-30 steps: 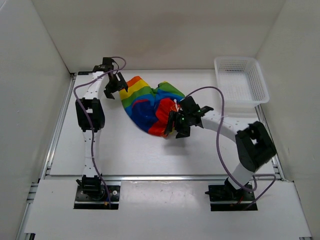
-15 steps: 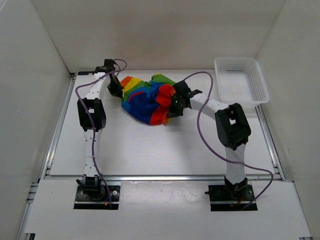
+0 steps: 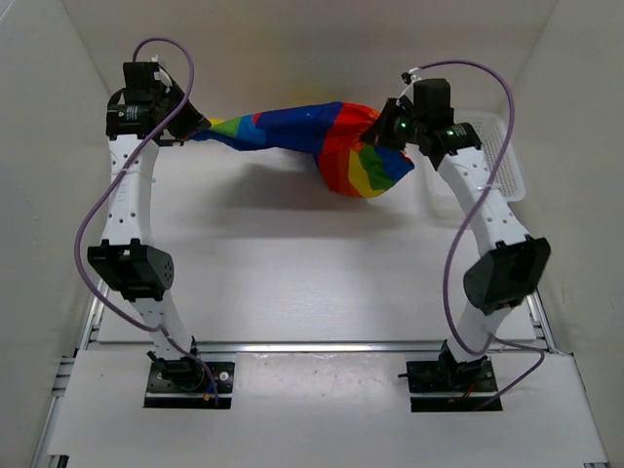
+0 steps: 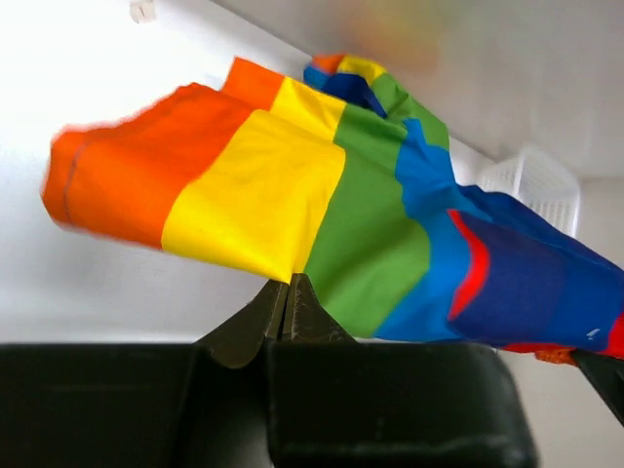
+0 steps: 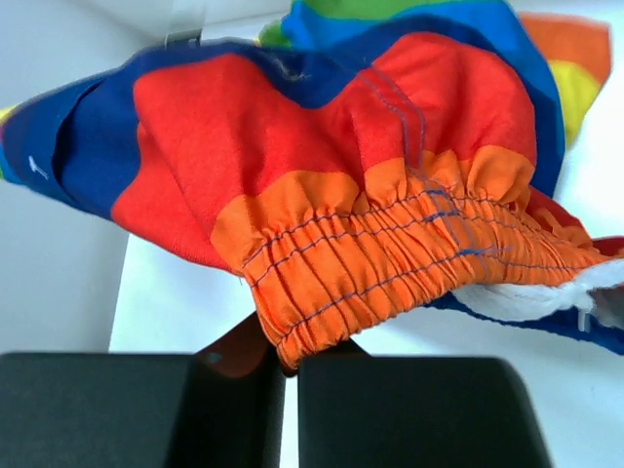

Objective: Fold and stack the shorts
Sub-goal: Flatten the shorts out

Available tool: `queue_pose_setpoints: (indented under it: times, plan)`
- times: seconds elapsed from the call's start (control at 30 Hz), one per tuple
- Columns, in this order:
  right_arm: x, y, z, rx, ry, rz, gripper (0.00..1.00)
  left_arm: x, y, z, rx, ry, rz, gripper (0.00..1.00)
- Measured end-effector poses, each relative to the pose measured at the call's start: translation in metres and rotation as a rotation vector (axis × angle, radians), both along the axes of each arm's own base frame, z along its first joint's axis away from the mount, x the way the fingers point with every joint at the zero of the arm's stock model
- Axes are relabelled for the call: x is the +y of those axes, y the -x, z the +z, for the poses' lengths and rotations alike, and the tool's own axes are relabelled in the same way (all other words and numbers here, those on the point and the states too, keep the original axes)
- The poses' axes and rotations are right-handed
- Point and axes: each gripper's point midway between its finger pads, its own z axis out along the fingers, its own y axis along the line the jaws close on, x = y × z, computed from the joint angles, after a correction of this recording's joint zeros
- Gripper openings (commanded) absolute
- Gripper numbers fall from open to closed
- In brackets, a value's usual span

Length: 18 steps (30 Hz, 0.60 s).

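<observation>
I am looking down into a white box of a room: a plain back wall (image 3: 312, 49) and two side walls (image 3: 44, 214) that slope in toward the floor of the cell. The surface (image 3: 292, 283) is a matt white board that fills the space between them. It has a metal rail (image 3: 312, 346) along its near edge and another up its left edge. In front of the rail lies a lighter white strip, where the two black base plates (image 3: 180, 382) are bolted.

The left arm (image 3: 132, 244) and the right arm (image 3: 487, 244) both stand tall and reach toward the back of the cell. Between them the shorts (image 3: 292, 130) hang in the air, off the surface, stretched into a long band over its far half. The blue part runs across the middle. A bunch of red, orange, yellow and green sags at the right end, and a soft shadow lies on the surface below.

The white mesh basket (image 3: 507, 166) sits in the far right corner, partly hidden behind the right arm.

The left gripper (image 3: 192, 132) is pinched together on the cloth's left end; from the left wrist I see its tips meet at the edge where yellow meets green. The right gripper (image 3: 382, 132) is clamped on the right end; from its wrist I see the gathered orange waistband caught between the fingers.

Purple cables (image 3: 93, 263) loop loosely beside each arm.
</observation>
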Motion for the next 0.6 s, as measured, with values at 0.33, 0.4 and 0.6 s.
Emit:
queue_pose_setpoints:
  times: [0.33,0.4,0.6]
  plan:
    - [-0.057,0.157,-0.131,0.372,0.171,0.031,0.80,-0.049,0.143,-0.140,0.380,-0.079,-0.097,0.64]
    - [-0.068,0.177,-0.151,0.455,0.197,0.018,0.80,-0.051,0.181,-0.189,0.549,-0.093,-0.105,0.76]
    - [-0.092,0.195,-0.152,0.515,0.171,-0.073,0.80,-0.031,0.205,-0.218,0.658,-0.144,-0.024,0.90]
